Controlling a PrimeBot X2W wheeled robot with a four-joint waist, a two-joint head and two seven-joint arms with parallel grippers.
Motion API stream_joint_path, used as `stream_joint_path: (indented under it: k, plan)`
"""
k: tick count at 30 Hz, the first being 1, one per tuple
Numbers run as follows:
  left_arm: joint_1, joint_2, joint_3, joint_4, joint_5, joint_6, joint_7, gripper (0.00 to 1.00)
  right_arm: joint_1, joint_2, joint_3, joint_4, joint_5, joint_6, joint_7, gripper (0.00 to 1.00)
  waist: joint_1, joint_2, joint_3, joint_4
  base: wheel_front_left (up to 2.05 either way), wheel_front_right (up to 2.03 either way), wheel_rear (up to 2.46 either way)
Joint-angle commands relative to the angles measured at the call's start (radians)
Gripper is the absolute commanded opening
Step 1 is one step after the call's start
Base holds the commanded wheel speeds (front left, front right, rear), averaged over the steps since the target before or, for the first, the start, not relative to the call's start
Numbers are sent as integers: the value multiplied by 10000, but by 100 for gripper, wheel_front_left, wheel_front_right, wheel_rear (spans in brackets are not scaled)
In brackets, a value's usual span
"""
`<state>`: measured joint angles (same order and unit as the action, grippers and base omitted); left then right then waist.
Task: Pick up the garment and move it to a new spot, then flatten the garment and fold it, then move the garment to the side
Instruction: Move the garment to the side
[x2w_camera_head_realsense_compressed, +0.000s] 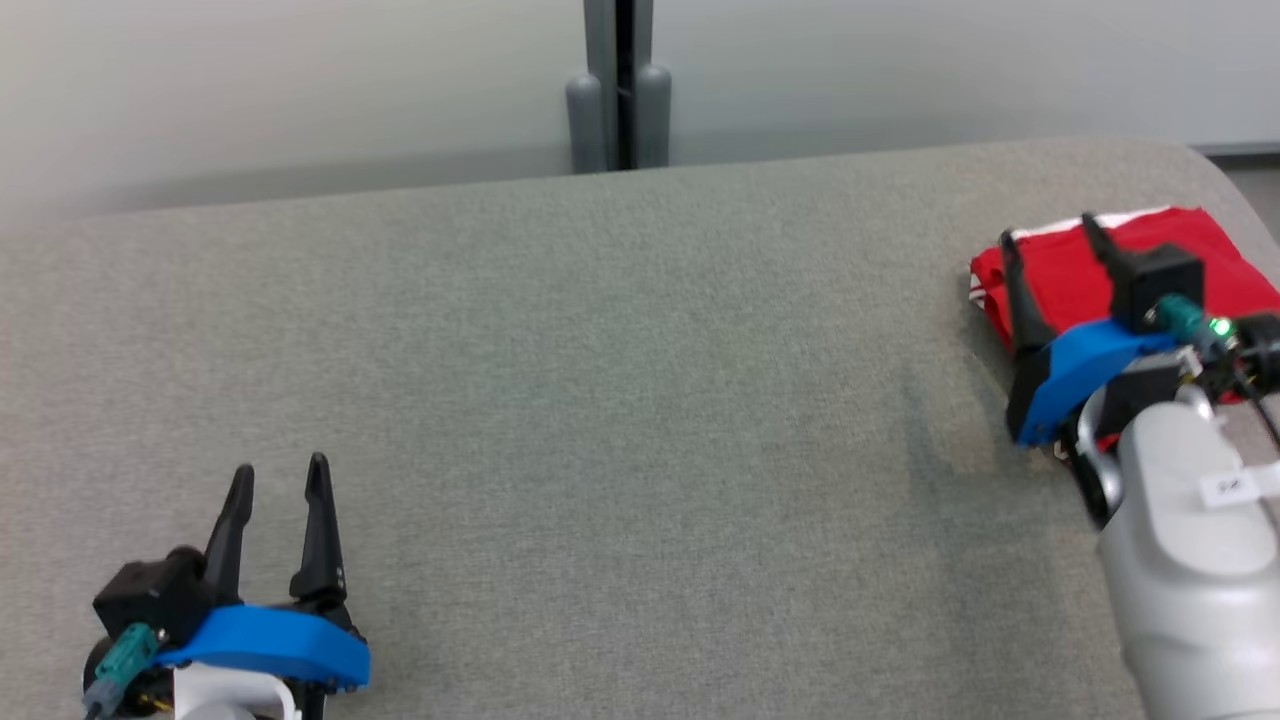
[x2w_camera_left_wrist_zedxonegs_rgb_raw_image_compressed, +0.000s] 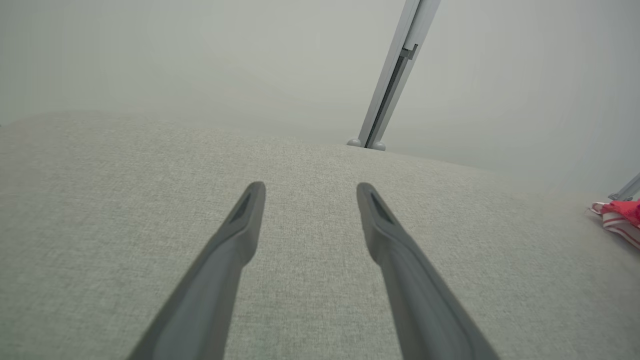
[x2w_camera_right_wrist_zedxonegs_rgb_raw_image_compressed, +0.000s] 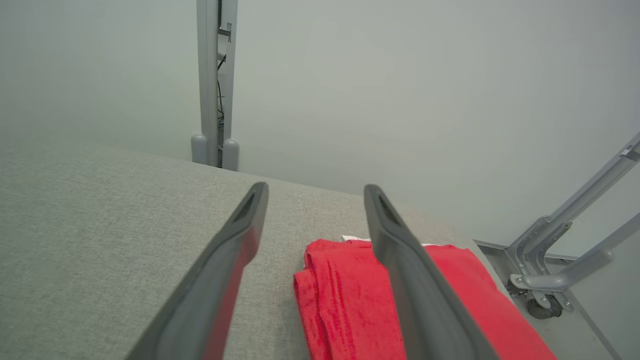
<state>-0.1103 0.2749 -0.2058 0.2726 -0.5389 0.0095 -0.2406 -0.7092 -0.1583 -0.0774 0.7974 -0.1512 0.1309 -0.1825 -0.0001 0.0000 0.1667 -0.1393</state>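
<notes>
In the head view the folded red garment (x2w_camera_head_realsense_compressed: 1070, 270) lies on the table (x2w_camera_head_realsense_compressed: 600, 400) at the frame's right, by the spread, empty right gripper (x2w_camera_head_realsense_compressed: 1046, 230), with the left gripper (x2w_camera_head_realsense_compressed: 282, 465) gaping empty at lower left; the left wrist view has the garment at far right, the right wrist view at bottom centre.

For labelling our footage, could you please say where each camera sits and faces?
Head view: on the head, looking down at the grey table; left pincer lower left, right pincer and forearm by the red garment.
Left wrist view: on that wrist, facing across the table; its open fingers.
Right wrist view: on that wrist, facing the folded garment; its open fingers.
All share the garment and grey post.
</notes>
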Motion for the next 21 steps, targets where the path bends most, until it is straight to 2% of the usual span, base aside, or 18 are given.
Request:
stream_joint_path:
  k: [1,9,12,21]
  plan:
    - [107,-58,43,65,-59,17,-63,100,231,101,-26,-21,96,-3,-101,100,1,0,-129,2,0,0,0]
    - [782,-441,136,410,-96,43,-193,100,2218,955,-216,-811,510,-3,-751,100,1,0,-823,600,0,0,0]
    - [958,-624,206,458,-146,-34,-232,100,3100,1069,-345,-1417,538,-3,-796,100,1,0,-956,890,0,0,0]
    - [1153,-967,-10,670,163,-391,-250,100,5294,1061,560,-3347,2425,-1,-831,100,1,0,-1209,1476,0,0,0]
